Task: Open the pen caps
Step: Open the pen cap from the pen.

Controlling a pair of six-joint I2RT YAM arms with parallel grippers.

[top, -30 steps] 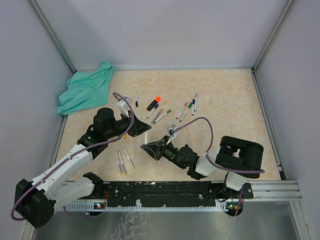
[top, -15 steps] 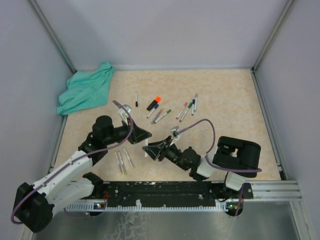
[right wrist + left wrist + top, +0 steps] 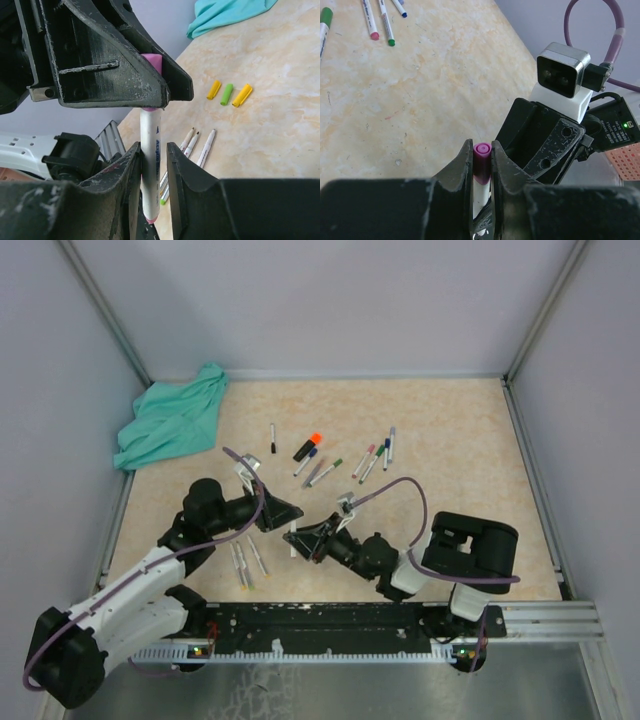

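A white pen is held slanting between my two grippers above the table [image 3: 450, 430]. My left gripper [image 3: 481, 147] is shut on its purple cap [image 3: 481, 161], which still sits on the barrel. From below, my right gripper [image 3: 152, 147] straddles the white barrel [image 3: 151, 165]; the barrel rests against one finger and a gap shows on the other side. In the top view the grippers meet nose to nose, left gripper [image 3: 283, 512] and right gripper [image 3: 298, 538]. Three loose pen caps, yellow [image 3: 214, 89], green [image 3: 227, 94] and yellow [image 3: 242, 95], lie on the table.
Three uncapped pens [image 3: 248, 562] lie near the left arm. Several capped pens [image 3: 372, 460], an orange highlighter [image 3: 308, 446] and a black pen [image 3: 272, 437] lie mid-table. A teal cloth [image 3: 170, 420] is bunched at the back left corner.
The left gripper has drifted toward the near edge with the pen. The right jaws have loosened from the barrel, while the left keeps its hold on the cap.
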